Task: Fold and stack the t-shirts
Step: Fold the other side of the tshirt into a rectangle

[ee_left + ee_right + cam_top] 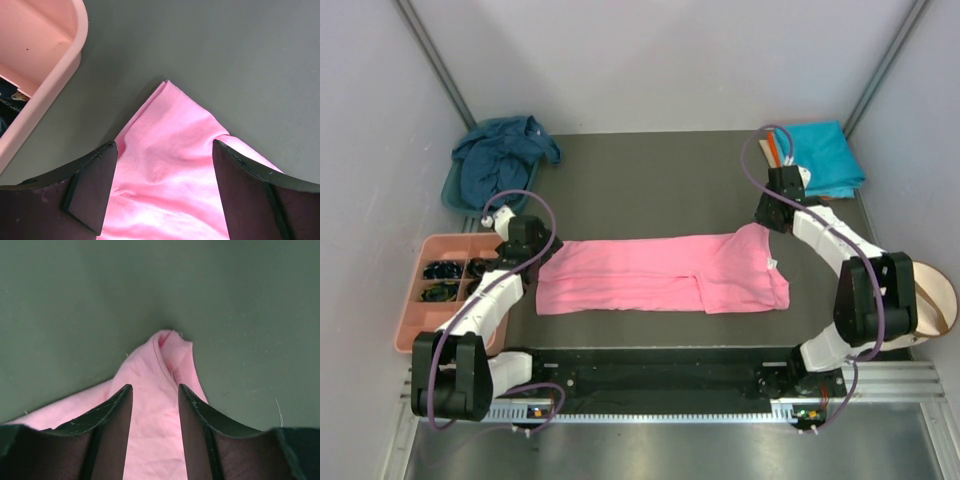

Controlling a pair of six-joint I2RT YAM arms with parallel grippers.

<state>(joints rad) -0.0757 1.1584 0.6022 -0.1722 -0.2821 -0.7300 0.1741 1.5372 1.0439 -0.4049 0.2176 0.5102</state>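
A bright pink t-shirt (660, 275) lies folded into a long band across the middle of the table. My left gripper (542, 255) hangs over its far left corner (175, 115), jaws wide open (165, 145) with cloth under them and nothing held. My right gripper (760, 222) is at the far right corner, where the cloth (165, 352) bunches into a small peak. Its jaws (155, 386) stand apart, straddling the cloth without pinching it. A dark navy t-shirt (500, 160) lies crumpled at the back left. A folded turquoise t-shirt (825, 155) rests on an orange one (778, 150) at the back right.
The navy shirt sits in a teal basin (450, 192). A salmon-pink compartment tray (420, 320) with dark items stands left of the left arm; its rim (60, 70) shows close by. A tan round object (932, 298) lies at the right edge.
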